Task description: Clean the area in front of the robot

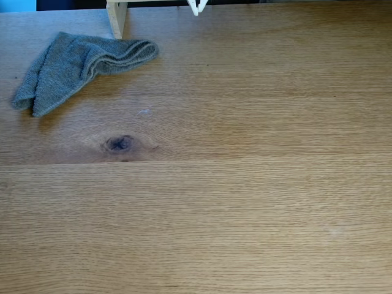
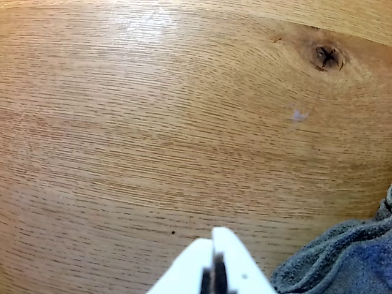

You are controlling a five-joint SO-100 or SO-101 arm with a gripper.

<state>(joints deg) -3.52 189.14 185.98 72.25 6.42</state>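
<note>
The area in front of the robot is a light-brown oak tabletop (image 1: 245,202) with a plank seam and a small dark knot (image 1: 119,143). In the wrist view the tabletop (image 2: 135,135) shows the same knot (image 2: 327,56) at the upper right. The white gripper (image 2: 213,236) comes in from the bottom edge, above the wood. Its fingers are pressed together with nothing between them. In the fixed view just the gripper's white tip (image 1: 197,7) shows, at the top edge. A small pale smudge (image 2: 298,114) lies on the wood near the knot and appears faintly in the fixed view (image 1: 144,111).
A crumpled grey towelling cloth (image 1: 73,67) lies at the table's back left; in the wrist view the cloth (image 2: 343,263) is just right of the gripper. A pale wooden post (image 1: 116,18) stands at the back edge beside the cloth.
</note>
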